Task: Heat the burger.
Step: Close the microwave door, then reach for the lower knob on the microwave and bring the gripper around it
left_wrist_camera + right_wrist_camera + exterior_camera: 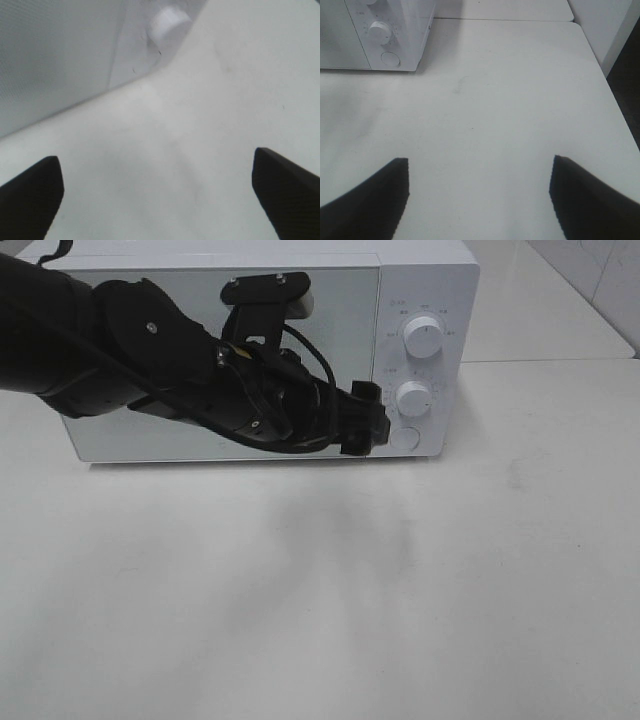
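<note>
**Operator:** What does the high camera give me?

**Spotter:** Your left arm point(120, 350) comes in from the left and lies stretched across the front of the white microwave point(445, 290), in front of its shut door point(345, 310). Your left claw point(368, 420) sits at the door's lower right edge, just beside the lower knob point(413, 398) and the round button point(404, 438). The upper knob point(425, 339) is above them. I cannot tell whether the claw touches the door. Its jaws look parted.

**Operator:** And the left wrist camera?

**Spotter:** It confirms that. The left claw point(156, 165) has its fingers point(35, 195) spread wide with nothing between them, and only the white worktop point(225, 75) lies beyond. The microwave's lower front corner is close by, with one white round control on it. That is a knob, not a button.

**Operator:** The right wrist camera?

**Spotter:** Your right claw point(479, 162) hangs over the worktop, well apart from the microwave. Its jaws stand wide apart, holding and touching nothing. The lower knob and round button show at the far corner.

**Operator:** Where is the burger?

**Spotter:** It shows in none of your three views, so I cannot tell where it is.
</note>
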Controlling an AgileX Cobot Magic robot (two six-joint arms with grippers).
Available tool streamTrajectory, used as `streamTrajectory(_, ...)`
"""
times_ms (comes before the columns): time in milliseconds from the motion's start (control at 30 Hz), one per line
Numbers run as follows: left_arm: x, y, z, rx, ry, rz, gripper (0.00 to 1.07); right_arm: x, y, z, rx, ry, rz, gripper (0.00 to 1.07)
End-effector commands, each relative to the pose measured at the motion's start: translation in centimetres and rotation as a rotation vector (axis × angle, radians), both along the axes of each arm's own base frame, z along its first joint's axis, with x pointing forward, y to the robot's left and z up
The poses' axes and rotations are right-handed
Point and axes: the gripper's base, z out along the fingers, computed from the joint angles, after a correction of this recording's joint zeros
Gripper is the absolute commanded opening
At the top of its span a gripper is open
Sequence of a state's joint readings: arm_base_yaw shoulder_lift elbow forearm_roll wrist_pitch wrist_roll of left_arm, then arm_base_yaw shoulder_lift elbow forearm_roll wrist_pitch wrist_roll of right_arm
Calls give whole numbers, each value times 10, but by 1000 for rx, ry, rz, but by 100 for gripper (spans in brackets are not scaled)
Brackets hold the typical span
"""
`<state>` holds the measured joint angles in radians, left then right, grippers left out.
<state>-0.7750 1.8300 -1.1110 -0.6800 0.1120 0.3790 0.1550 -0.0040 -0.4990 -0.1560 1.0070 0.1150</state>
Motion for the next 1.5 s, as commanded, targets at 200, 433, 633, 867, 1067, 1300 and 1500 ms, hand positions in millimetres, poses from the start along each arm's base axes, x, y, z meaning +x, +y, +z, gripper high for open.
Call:
streamTrajectory(200,-37,16,7,245,192,-309,99,-4,-1,0,-2,-35,-2,75)
streamTrajectory(433,-48,35,26,343,253,-251,99,-4,-1,0,-2,-35,-2,75)
streamTrajectory(633,-49,69,50,435,296,-107,99,-4,-1,0,-2,-35,-2,75)
streamTrajectory(867,-40,119,78,403,340,-6,99,-4,-1,0,-2,-35,-2,75)
streamTrajectory(1067,-38,182,107,359,358,151,99,-4,-1,0,-2,-35,-2,75)
streamTrajectory(1300,-60,248,132,333,403,352,99,-4,-1,0,-2,-35,-2,75)
streamTrajectory(1500,-92,267,125,341,429,408,99,-4,-1,0,-2,-35,-2,75)
